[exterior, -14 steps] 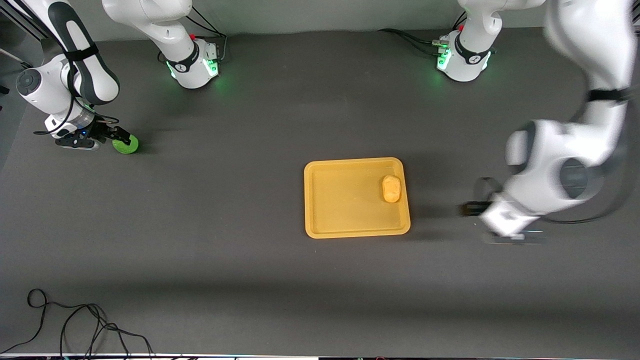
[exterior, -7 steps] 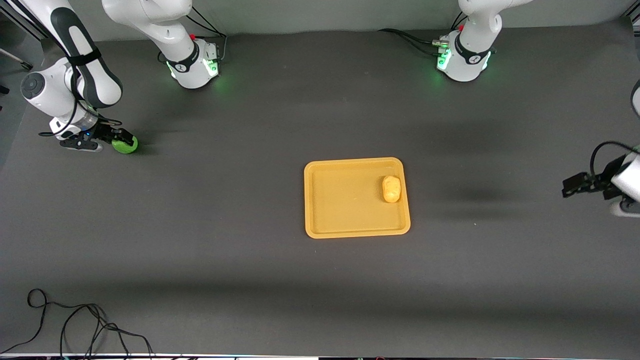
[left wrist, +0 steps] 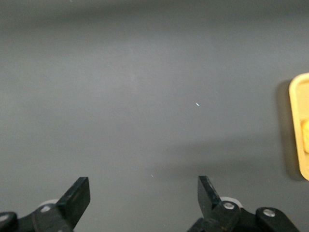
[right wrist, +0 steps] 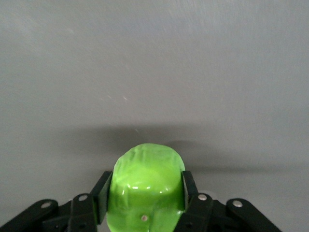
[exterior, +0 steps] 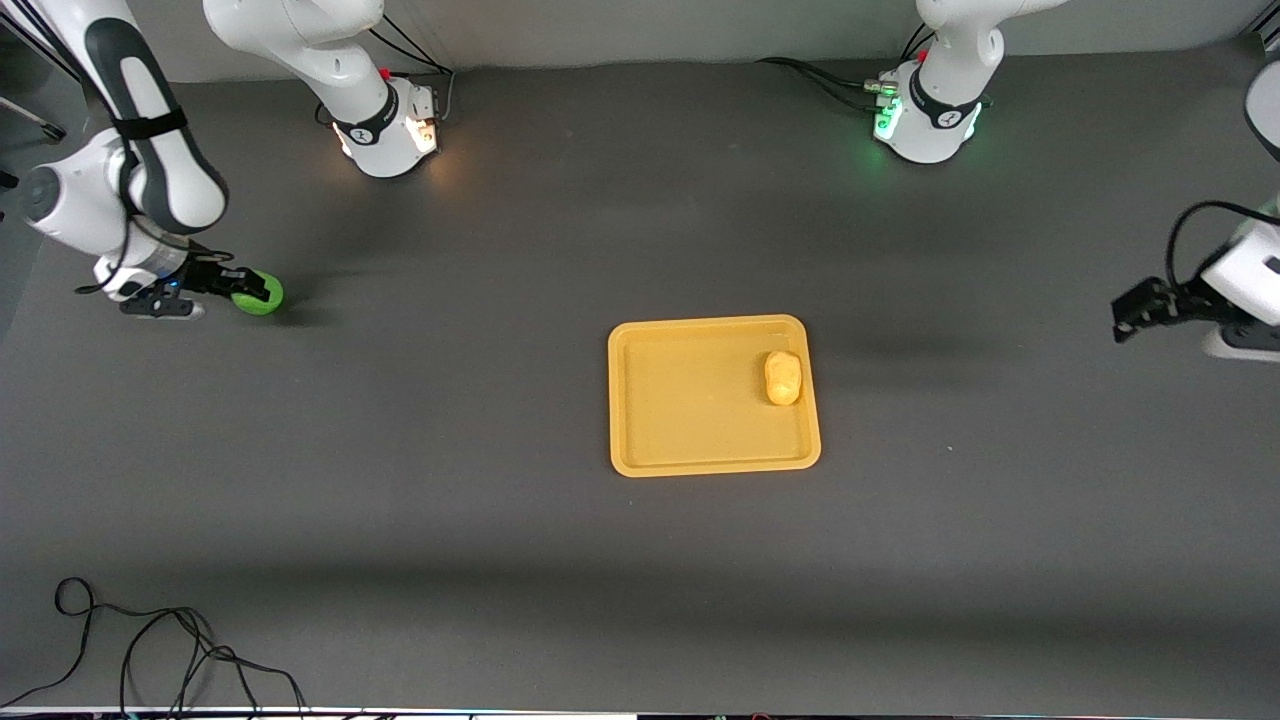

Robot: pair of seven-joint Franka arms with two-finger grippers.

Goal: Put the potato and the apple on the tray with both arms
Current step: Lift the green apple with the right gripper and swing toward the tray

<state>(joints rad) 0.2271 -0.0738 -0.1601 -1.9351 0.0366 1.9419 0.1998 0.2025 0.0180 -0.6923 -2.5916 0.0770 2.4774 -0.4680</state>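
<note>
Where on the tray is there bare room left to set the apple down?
The potato lies against the tray's rim toward the left arm's end; the floor from there to the rim toward the right arm's end is bare. The right gripper holds the apple; the left gripper waits open over bare table.

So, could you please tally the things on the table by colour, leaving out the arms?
Yellow-orange: 2, the tray and the potato lying in it.
Green: 1, the apple, gripped by the right gripper.
Black: 1, the loose cable.
Total: 4.
</note>
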